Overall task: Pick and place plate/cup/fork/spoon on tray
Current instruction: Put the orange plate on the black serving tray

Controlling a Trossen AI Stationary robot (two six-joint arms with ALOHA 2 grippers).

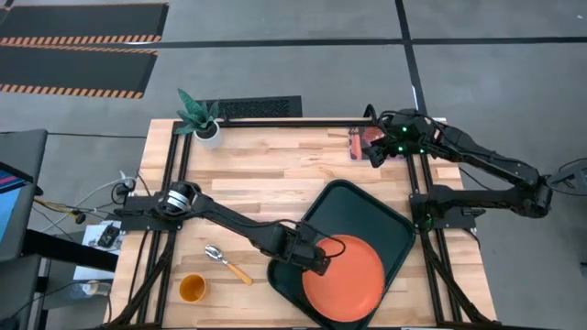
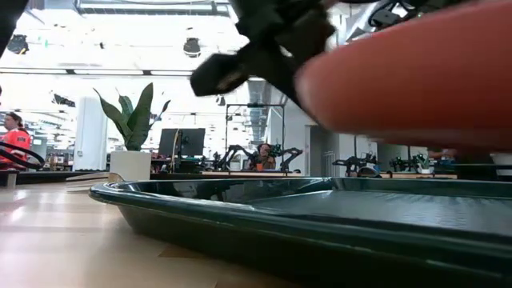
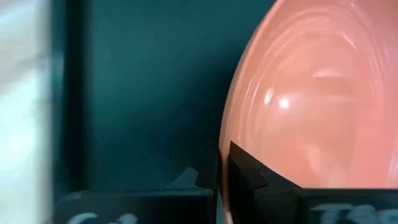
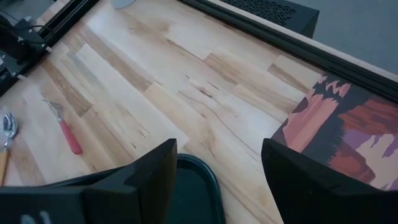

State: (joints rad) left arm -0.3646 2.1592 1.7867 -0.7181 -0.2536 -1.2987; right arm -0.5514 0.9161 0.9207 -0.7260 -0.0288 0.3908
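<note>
The orange plate (image 1: 353, 275) is held over the dark green tray (image 1: 367, 206) by my left gripper (image 1: 323, 255), which is shut on its rim. In the low view the plate (image 2: 416, 80) hangs clear above the tray (image 2: 240, 212). The orange-yellow cup (image 1: 192, 288) and the yellow-handled spoon (image 1: 225, 262) lie on the table near the left front. The pink-handled fork (image 4: 65, 132) lies on the table beside the spoon (image 4: 6, 127); my left arm hides it in the high view. My right gripper (image 4: 217, 155) is open and empty above the table's far right. My left gripper pinches the plate's rim (image 3: 225, 149) on the side toward the table's left, one finger (image 3: 252, 174) over the plate's upper face and the other (image 3: 186, 180) on the outside. The fingers come from the table's left, slanting down. The plate is lifted clear of the tray.
A white pot with a green plant (image 1: 204, 121) stands at the far left corner. A reddish-brown picture card (image 4: 348, 130) lies at the far right beside my right gripper. Bare wood lies between the tray and the plant.
</note>
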